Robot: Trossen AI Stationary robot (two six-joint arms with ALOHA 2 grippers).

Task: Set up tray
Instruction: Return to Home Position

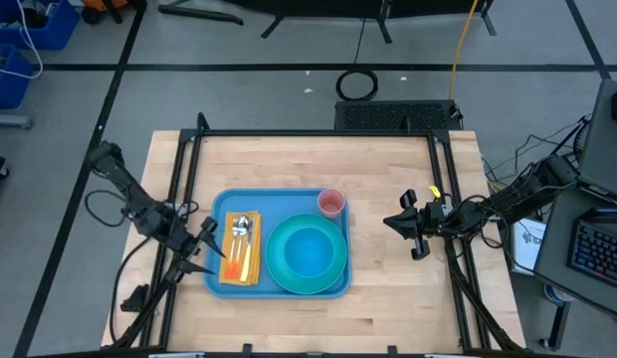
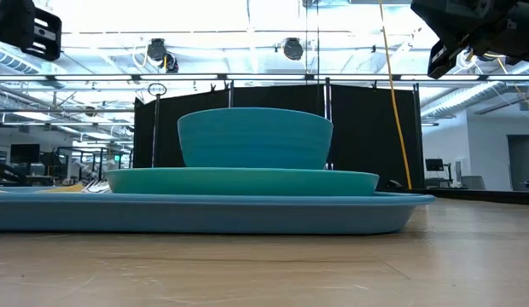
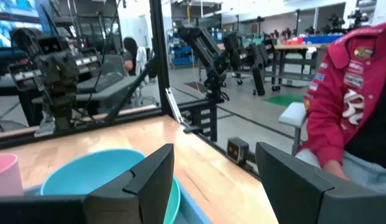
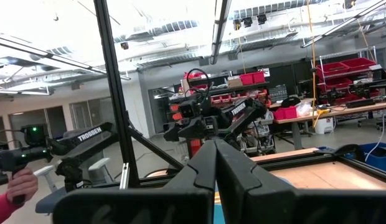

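Note:
The light-blue tray lies flat on the wooden table, left of centre. On it are an orange napkin with cutlery on top, a teal plate carrying a blue bowl, and a pink cup at the far right corner. My left gripper hovers open above the tray's left edge. My right gripper is shut, raised above bare table to the right of the tray.
Black frame posts run along the table's left and right sides. Bare wood lies between the tray and the right edge. A person in a red jacket sits beyond the table, and a red-sleeved hand shows in the right wrist view.

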